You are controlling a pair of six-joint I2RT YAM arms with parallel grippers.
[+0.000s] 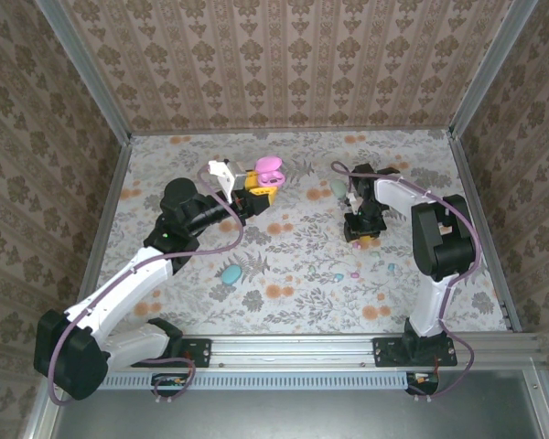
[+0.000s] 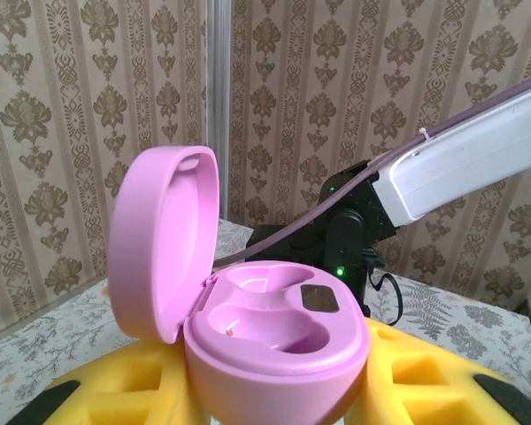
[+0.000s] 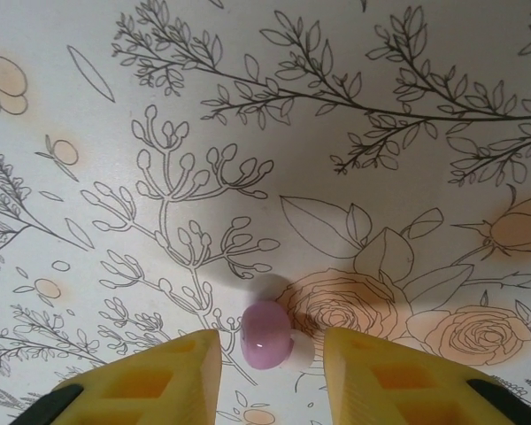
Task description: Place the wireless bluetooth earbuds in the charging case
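Left gripper [image 1: 259,189] was clamped on the pink charging case [image 1: 270,169], holding it up off the floral table cover [image 1: 293,302]. On the left wrist camera the case [image 2: 274,350] sat wedged between the yellow fingers [image 2: 425,372] of the left gripper [image 2: 274,394]. Its lid [image 2: 164,239] was hinged up on the left. Two moulded wells in the base were bare, and a dark patch lay on the flat part beside them. The right arm [image 2: 460,159] crossed behind the case, with a green light on its dark joint.

Right gripper [image 1: 361,230] was right of the pink charging case and nearer the arm bases, pointing down at the cover. On the right wrist camera the right gripper [image 3: 270,359] was spread, its yellow fingers [image 3: 159,385] either side of a pink earbud [image 3: 264,335]. The bud lay on the cover with a gap showing on both sides, so nothing was gripped. A pale bit touched the bud's right side; too small to tell what it was.

A mint case [image 1: 339,189] lay just right of the pink charging case, beside the right arm. A blue case [image 1: 231,273] lay nearer the bases than the pink case and slightly to its left. Loose earbuds [image 1: 354,272] were scattered right of the pink case and nearer the bases, past the right gripper, well apart from the pink case.
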